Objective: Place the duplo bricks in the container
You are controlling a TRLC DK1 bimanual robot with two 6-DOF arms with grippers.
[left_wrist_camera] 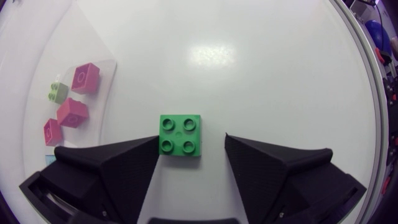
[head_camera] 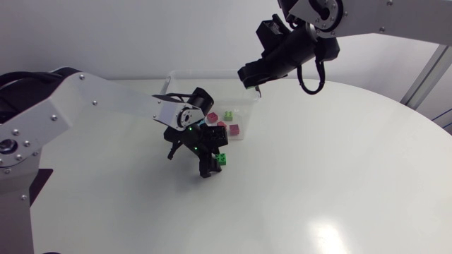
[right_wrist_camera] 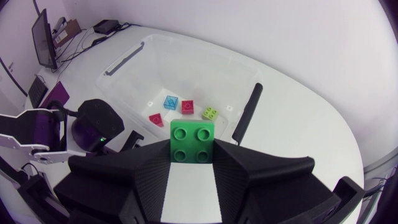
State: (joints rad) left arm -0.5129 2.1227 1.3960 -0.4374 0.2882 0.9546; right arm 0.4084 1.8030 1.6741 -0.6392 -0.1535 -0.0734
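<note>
Lying flat on the table, studs up, the green brick on the table sits just off the near long side of the container, toward the table's middle. The left gripper is down around it, jaws spread wide: one finger's tip appears to meet the brick's edge, the other finger stands clear with a bare strip of table between, so there is no hold. From overhead the same gripper points down at the tabletop with the brick at its tip. A second green brick is up in the air, pinched on two opposite sides by the right gripper, jaws closed snug on it, studs facing the wrist camera. Overhead, the right gripper hangs over the container's far right corner; the brick it carries cannot be made out there. The container, a clear plastic box, stands near the table's far edge. On its floor lie a lime brick, a blue brick and several pink bricks, loosely scattered and apart from one another. A black handle runs along one short end.
</note>
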